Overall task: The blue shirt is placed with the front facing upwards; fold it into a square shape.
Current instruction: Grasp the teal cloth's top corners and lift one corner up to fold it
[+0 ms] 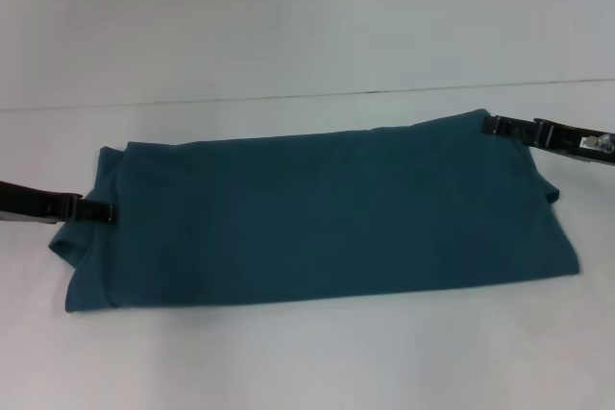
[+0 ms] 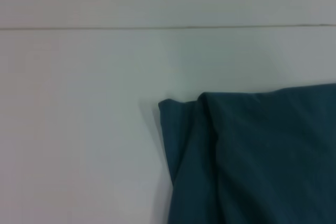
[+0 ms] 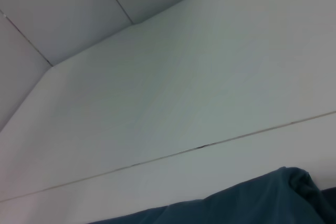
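The blue shirt (image 1: 317, 213) lies folded into a long band across the white table, plain teal side up, with no lettering showing. My left gripper (image 1: 104, 210) comes in low from the left and rests at the shirt's left end, over the doubled edge. The left wrist view shows that end's far corner (image 2: 181, 109) lying flat. My right gripper (image 1: 488, 125) is at the shirt's far right corner and is open at the cloth, which bunches up towards it (image 3: 294, 179).
The white table (image 1: 288, 352) runs all round the shirt. A thin seam (image 1: 288, 98) crosses it behind the shirt, and a pale wall (image 3: 63, 14) rises farther back.
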Tool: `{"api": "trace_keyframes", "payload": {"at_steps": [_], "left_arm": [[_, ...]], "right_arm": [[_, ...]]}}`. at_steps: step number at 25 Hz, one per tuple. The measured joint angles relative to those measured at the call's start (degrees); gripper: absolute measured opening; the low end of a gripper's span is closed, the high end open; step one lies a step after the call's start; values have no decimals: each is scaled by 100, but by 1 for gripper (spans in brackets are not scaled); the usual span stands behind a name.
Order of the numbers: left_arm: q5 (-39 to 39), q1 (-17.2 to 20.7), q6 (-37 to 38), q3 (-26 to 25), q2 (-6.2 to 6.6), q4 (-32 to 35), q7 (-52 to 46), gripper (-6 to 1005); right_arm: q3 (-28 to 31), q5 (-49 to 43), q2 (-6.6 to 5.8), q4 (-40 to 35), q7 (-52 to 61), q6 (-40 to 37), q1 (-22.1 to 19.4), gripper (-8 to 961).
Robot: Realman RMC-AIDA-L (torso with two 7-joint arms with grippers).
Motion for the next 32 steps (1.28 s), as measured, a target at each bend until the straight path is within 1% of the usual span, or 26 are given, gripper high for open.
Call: {"api": "trace_keyframes", "payload": {"at_steps": [5,7,11,17,22,28,32], "left_arm": [[67,-149,-201,19,80,-345,-2,946],[67,-149,-201,19,80,-345,-2,947],[120,-216,-435,23,117,-584,-11,946],[134,-355,-729,1,258,-1126,-14,943],[136,-385,-741,-2,269,-1168,-16,941],[112,-533,-676,-6,340,-1458,30,938],[89,-580,-617,-14,345,-1503,32,938]], "right_arm": [[-34,-4,-2,0,2,-5,2,938],[-68,-5,-2,0,16,-10,9,937],[-138,-5,-11,-1,38,-15,14,935],[-149,-5,-17,-4,48,-15,14,932],[-184,-5,-23,-4,65,-14,14,929],[-276,-4,-60,-11,135,-154,4,910],[-275,-5,-80,-16,141,-216,-5,906]]}}
